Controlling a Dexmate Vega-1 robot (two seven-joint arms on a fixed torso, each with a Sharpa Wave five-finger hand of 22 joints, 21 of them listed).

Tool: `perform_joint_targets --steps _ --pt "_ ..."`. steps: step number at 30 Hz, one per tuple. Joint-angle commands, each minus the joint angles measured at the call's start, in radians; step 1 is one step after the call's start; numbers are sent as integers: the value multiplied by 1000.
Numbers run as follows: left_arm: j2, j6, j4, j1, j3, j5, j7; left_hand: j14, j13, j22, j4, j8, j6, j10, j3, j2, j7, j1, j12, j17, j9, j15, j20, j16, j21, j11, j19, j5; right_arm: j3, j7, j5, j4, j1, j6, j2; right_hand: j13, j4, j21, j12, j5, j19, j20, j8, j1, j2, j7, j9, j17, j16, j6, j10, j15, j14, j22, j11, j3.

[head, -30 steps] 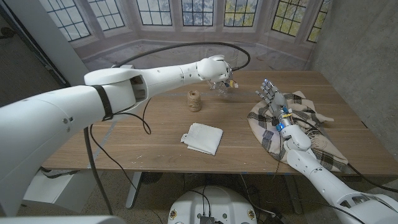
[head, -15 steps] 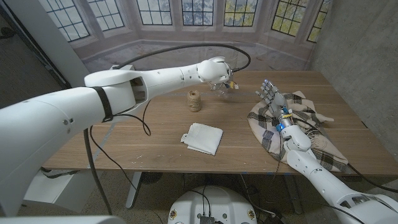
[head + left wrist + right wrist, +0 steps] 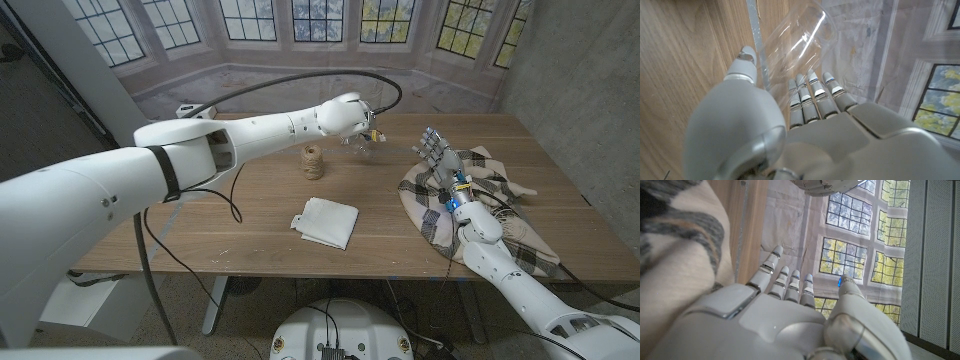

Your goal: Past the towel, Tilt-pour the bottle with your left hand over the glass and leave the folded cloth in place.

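Note:
My left hand (image 3: 343,114) hovers over the far middle of the table and grips a clear plastic bottle (image 3: 364,141), which hangs tilted below it. In the left wrist view the fingers (image 3: 812,97) wrap around the transparent bottle (image 3: 790,45) above the wood. I see no other clear thing on the table, and I cannot make out the glass. The folded white cloth (image 3: 326,221) lies near the table's middle front. My right hand (image 3: 435,150) stands with fingers up and apart, holding nothing, over the plaid towel (image 3: 490,215).
A spool of twine (image 3: 314,162) stands left of the bottle. The plaid towel (image 3: 675,230) covers the table's right side. A black cable (image 3: 300,75) arcs behind the left arm. The table's far edge lies just past the bottle.
My left hand has barely moved with the bottle. The right hand, cloth and twine have stayed put.

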Motion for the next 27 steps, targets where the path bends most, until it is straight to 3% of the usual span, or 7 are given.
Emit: perform_joint_targets --steps 1,14,27 --pt "14 102 -53 57 -61 -26 2 12 6 2 19 10 119 10 27 80 25 -53 10 4 2 -1 3 7 5 3 7 4 0 -25 -16 -58 -20 -24 -28 2 -2 -2 3 5 8 3 0 11 1 3 -1 2 4 7 5 -4 9 4 -1 1" --pt "42 245 -136 144 -132 -62 -21 16 9 2 20 10 121 10 28 78 31 -59 11 6 3 6 6 6 6 10 7 5 -3 -48 -25 -101 -38 -53 -51 2 -2 -3 3 5 8 4 -1 11 1 3 -1 2 3 6 5 -3 8 5 -1 1" --pt "74 385 -220 238 -207 -87 23 23 13 3 15 13 131 14 27 76 38 -56 12 12 4 12 10 13 8 18 10 5 -9 -62 -33 -130 -50 -76 -66 2 -2 -3 2 5 7 3 -1 11 1 2 -1 2 3 6 3 -4 9 5 -1 0"
